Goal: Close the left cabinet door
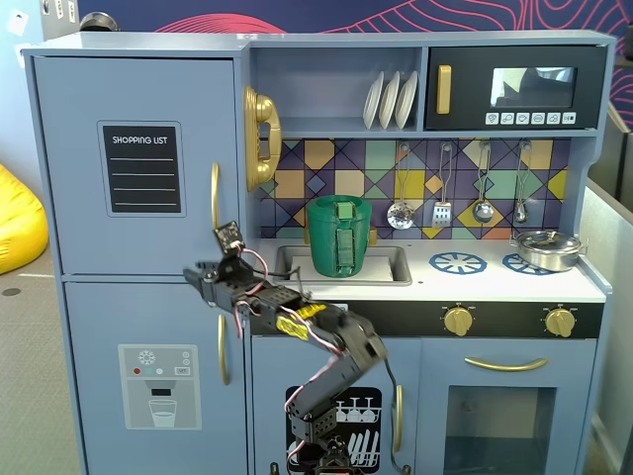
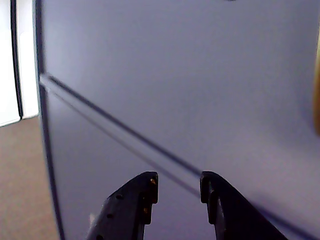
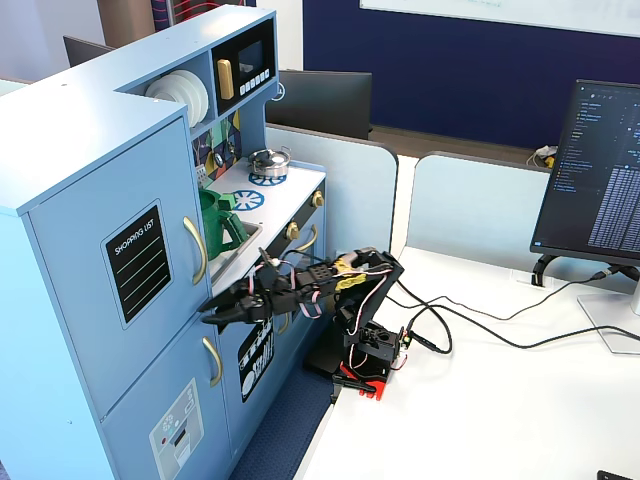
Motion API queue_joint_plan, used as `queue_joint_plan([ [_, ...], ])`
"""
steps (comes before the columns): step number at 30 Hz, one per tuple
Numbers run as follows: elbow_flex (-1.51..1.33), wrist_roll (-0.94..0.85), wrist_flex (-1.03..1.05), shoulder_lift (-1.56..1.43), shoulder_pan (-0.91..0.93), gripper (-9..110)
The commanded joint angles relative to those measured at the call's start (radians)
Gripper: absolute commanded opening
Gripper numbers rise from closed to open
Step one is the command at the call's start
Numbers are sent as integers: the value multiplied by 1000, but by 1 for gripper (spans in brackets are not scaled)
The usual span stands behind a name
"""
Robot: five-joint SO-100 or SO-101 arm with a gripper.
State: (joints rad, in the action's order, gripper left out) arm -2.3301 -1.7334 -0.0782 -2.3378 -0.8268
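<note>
The left cabinet door (image 1: 138,89) is light blue with a black "SHOPPING LIST" label (image 1: 143,168) and a curved gold handle (image 1: 215,196). It lies flush with the cabinet front in both fixed views (image 3: 90,230). My gripper (image 1: 198,277) is right in front of the seam below this door, left of the handles (image 3: 207,316). In the wrist view the jaws (image 2: 179,181) stand apart with nothing between them, very near the blue panel (image 2: 200,75). The seam (image 2: 125,137) runs diagonally just above the tips. Whether the tips touch the panel cannot be told.
The lower blue door with the dispenser graphic (image 1: 158,386) sits under the seam, with its gold handle (image 1: 224,348) beside my arm. A green pot (image 1: 338,236) stands in the sink. A monitor (image 3: 600,170) and cables (image 3: 480,320) are on the white table.
</note>
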Motion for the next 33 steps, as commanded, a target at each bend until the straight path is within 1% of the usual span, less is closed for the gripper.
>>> queue_joint_plan([
  [1,-118,92,302,-304,81,0],
  [4,-265,146,568,-474,250,0],
  [8,-434,135,937,-635,472,0],
  [12,-568,117,1183,-729,669,0],
  [14,-611,91,1316,-762,738,0],
  [18,-661,106,1546,-833,796,0],
  [20,-666,147,1601,-838,822,0],
  [26,-666,245,1608,-839,851,0],
  [33,-666,230,1609,-839,856,1],
])
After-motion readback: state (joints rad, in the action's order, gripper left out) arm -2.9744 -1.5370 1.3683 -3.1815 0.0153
